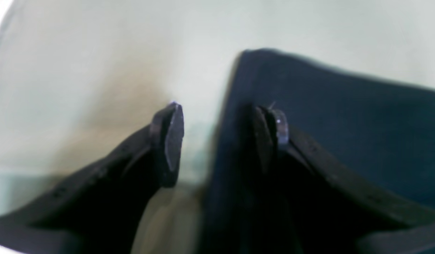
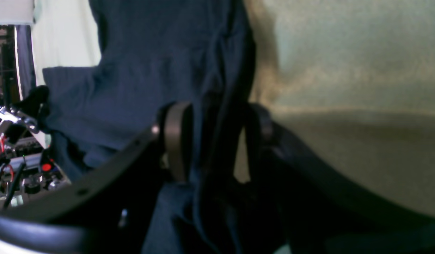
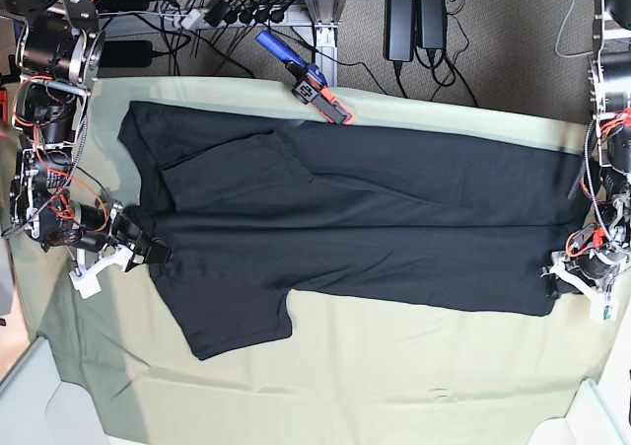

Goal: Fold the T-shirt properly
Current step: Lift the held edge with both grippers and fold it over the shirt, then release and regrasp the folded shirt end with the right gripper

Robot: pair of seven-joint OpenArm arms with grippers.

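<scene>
The black T-shirt lies spread plain side up across the pale green cloth, with one sleeve folded over at the upper left and the other sticking out at the lower left. My right gripper is at its left edge. In the right wrist view the right gripper stands open, with a ridge of the T-shirt between its jaws and a gap beside one finger. My left gripper is at the shirt's right end. It is open and straddles the edge of the T-shirt near a corner.
A blue and red tool lies at the table's back edge, touching the shirt's far hem. Cables and power bricks sit on the floor behind. White bin corners show at the bottom left and right.
</scene>
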